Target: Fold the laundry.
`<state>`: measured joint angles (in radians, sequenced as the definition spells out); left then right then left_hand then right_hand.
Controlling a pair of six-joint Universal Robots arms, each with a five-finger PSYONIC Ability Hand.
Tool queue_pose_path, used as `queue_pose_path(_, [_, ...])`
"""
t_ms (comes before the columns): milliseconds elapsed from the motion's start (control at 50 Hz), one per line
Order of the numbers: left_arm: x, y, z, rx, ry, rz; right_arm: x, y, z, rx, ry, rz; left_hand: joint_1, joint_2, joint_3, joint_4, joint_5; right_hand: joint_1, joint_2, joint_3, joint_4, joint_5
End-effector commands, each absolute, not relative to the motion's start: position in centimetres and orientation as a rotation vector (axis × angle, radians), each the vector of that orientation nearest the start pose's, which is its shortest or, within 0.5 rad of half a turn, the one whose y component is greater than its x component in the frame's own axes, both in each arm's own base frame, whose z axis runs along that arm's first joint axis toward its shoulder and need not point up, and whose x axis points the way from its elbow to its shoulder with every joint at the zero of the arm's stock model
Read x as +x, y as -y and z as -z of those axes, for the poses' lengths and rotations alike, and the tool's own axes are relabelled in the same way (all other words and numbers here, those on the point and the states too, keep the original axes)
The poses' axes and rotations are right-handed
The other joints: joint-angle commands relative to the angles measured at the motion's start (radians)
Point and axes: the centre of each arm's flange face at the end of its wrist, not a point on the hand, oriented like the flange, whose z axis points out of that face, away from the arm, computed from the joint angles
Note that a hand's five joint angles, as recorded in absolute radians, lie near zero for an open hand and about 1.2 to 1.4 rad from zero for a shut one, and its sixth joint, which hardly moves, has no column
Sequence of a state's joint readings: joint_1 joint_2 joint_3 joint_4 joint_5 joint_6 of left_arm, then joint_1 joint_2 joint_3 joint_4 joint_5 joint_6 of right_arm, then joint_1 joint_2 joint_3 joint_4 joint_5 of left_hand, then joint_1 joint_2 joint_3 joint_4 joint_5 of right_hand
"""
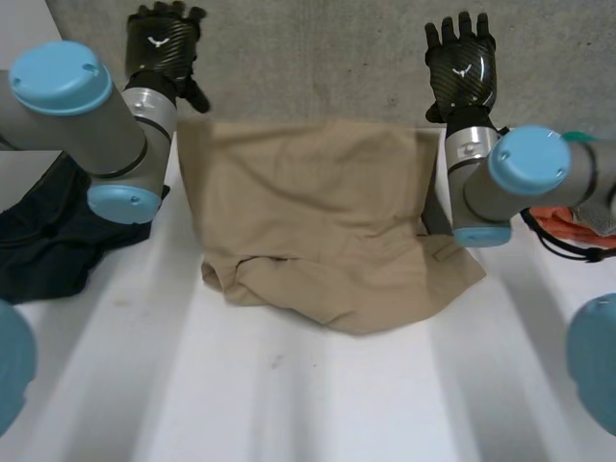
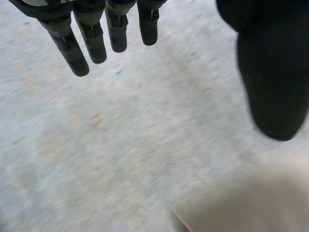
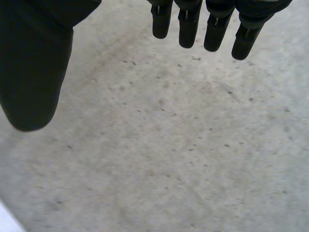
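While both hands hang empty, you have a clean position to plan from. Your left hand [image 1: 162,43] is spread wide, fingers [image 2: 91,41] straight and thumb [image 2: 273,72] well apart from them, with nothing in its grasp. Under its palm is grey floor [image 2: 120,135], beyond the far edge of the bench [image 1: 289,395]. Your right hand [image 1: 462,65] mirrors it: fingers [image 3: 188,26] straight, thumb swung clear, holding nothing, with the same grey floor beneath.

Both hands are probably held out there so that neither drags on the fabric. The tan cloth [image 1: 318,231] lies on the bench behind both wrists, between the two forearms. Its far edge runs straight, and each far corner sits just beside a wrist. That half looks smooth and flat.

The half farthest from your hands is rumpled, bunched on the left arm's side, with a flap running under the right forearm. I judge the fold unfinished, so that loose part needs squaring before it is worth doubling over.

Outside the left arm lies a dark garment [image 1: 48,241], and outside the right arm something orange [image 1: 563,226]. Both are apart from the cloth and are likely waiting their turn. When you bring the arms back, keep the elbows from sweeping into them.
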<state>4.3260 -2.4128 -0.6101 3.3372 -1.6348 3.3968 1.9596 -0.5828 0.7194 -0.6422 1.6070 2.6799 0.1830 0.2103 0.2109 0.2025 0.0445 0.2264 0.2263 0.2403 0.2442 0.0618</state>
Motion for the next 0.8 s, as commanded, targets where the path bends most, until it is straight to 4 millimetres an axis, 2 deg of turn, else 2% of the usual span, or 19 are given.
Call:
queue_pose_path(20, [-28.9, 42.3, -28.9, 0.284, -1.890, 2.465, 31.5, 45.9, -21.1, -0.615, -1.614, 2.829, -0.008, -0.036, -0.036, -0.028, -0.045, -0.052, -0.052, -0.066, -0.070, -0.062])
queue_pose_path(60, [-28.7, 41.3, -29.3, 0.306, -1.916, 2.451, 31.2, 45.3, -21.7, -0.614, -1.663, 2.772, -0.008, -0.036, -0.036, -0.028, -0.045, -0.052, -0.052, -0.066, -0.070, -0.062])
queue_pose_path(120, [-28.5, 38.8, -29.9, 0.379, -1.967, 2.436, 29.9, 43.7, -22.9, -0.675, -1.775, 2.626, -0.008, -0.036, -0.036, -0.028, -0.045, -0.052, -0.052, -0.066, -0.070, -0.062])
queue_pose_path(140, [-28.5, 37.3, -29.9, 0.428, -2.008, 2.422, 29.6, 42.5, -23.1, -0.746, -1.827, 2.528, -0.008, -0.036, -0.036, -0.028, -0.045, -0.052, -0.052, -0.066, -0.070, -0.062])
queue_pose_path(180, [-28.5, 35.4, -29.8, 0.483, -2.052, 2.405, 29.1, 41.2, -23.0, -0.843, -1.882, 2.420, -0.008, -0.036, -0.036, -0.028, -0.045, -0.052, -0.052, -0.066, -0.070, -0.062])
queue_pose_path(200, [-28.5, 33.6, -29.4, 0.540, -2.106, 2.373, 28.5, 39.8, -23.0, -0.926, -1.944, 2.312, -0.008, -0.036, -0.036, -0.028, -0.045, -0.052, -0.052, -0.066, -0.070, -0.062])
queue_pose_path(260, [-28.4, 30.7, -28.2, 0.638, -2.204, 2.302, 27.5, 37.4, -22.6, -1.043, -2.043, 2.127, 0.194, 0.167, 0.166, 0.175, 0.158, -0.052, -0.052, -0.066, -0.070, -0.062])
queue_pose_path(280, [-28.3, 28.8, -27.1, 0.709, -2.278, 2.236, 26.7, 35.9, -22.1, -1.127, -2.102, 2.007, 0.346, 0.319, 0.318, 0.326, 0.310, -0.052, -0.052, -0.066, -0.070, -0.062])
queue_pose_path(320, [-28.1, 26.9, -25.9, 0.782, -2.353, 2.160, 25.8, 34.4, -21.6, -1.208, -2.155, 1.893, 0.491, 0.463, 0.463, 0.471, 0.455, -0.008, -0.008, -0.022, -0.026, -0.018])
queue_pose_path(340, [-27.9, 25.3, -24.6, 0.851, -2.433, 2.073, 24.9, 33.0, -21.0, -1.288, -2.199, 1.780, 0.628, 0.601, 0.600, 0.608, 0.592, 0.018, 0.018, 0.004, 0.001, 0.008])
queue_pose_path(400, [-27.7, 23.2, -22.8, 0.934, -2.532, 1.957, 23.7, 31.1, -19.9, -1.393, -2.246, 1.616, 0.831, 0.804, 0.803, 0.812, 0.795, 0.118, 0.118, 0.104, 0.100, 0.108])
queue_pose_path(420, [-27.7, 22.0, -21.6, 0.987, -2.598, 1.883, 23.0, 30.0, -19.3, -1.457, -2.260, 1.527, 0.893, 0.866, 0.865, 0.873, 0.857, 0.226, 0.226, 0.212, 0.208, 0.216])
queue_pose_path(500, [-28.4, 20.1, -19.4, 1.092, -2.718, 1.778, 21.9, 28.2, -17.4, -1.556, -2.246, 1.391, 0.885, 0.858, 0.857, 0.865, 0.849, 0.438, 0.438, 0.424, 0.420, 0.428])
queue_pose_path(560, [-29.1, 20.2, -17.6, 1.135, -2.770, 1.715, 21.5, 28.1, -16.3, -1.559, -2.236, 1.375, 0.789, 0.761, 0.761, 0.769, 0.752, 0.526, 0.526, 0.512, 0.508, 0.516])
queue_pose_path(620, [-29.7, 20.9, -16.8, 1.144, -2.785, 1.699, 21.5, 28.8, -15.5, -1.550, -2.226, 1.417, 0.688, 0.661, 0.660, 0.669, 0.652, 0.526, 0.527, 0.513, 0.509, 0.517])
queue_pose_path(680, [-30.6, 22.2, -15.9, 1.142, -2.779, 1.693, 21.7, 29.8, -14.6, -1.533, -2.202, 1.490, 0.595, 0.567, 0.567, 0.575, 0.558, 0.474, 0.474, 0.460, 0.456, 0.464])
queue_pose_path(720, [-31.1, 23.4, -15.4, 1.120, -2.762, 1.701, 21.9, 30.7, -14.1, -1.526, -2.170, 1.564, 0.433, 0.406, 0.405, 0.414, 0.397, 0.354, 0.354, 0.340, 0.336, 0.344])
queue_pose_path(800, [-31.8, 25.8, -15.0, 1.051, -2.720, 1.739, 22.3, 32.0, -13.4, -1.508, -2.122, 1.681, 0.289, 0.262, 0.261, 0.270, 0.253, 0.312, 0.312, 0.298, 0.295, 0.302])
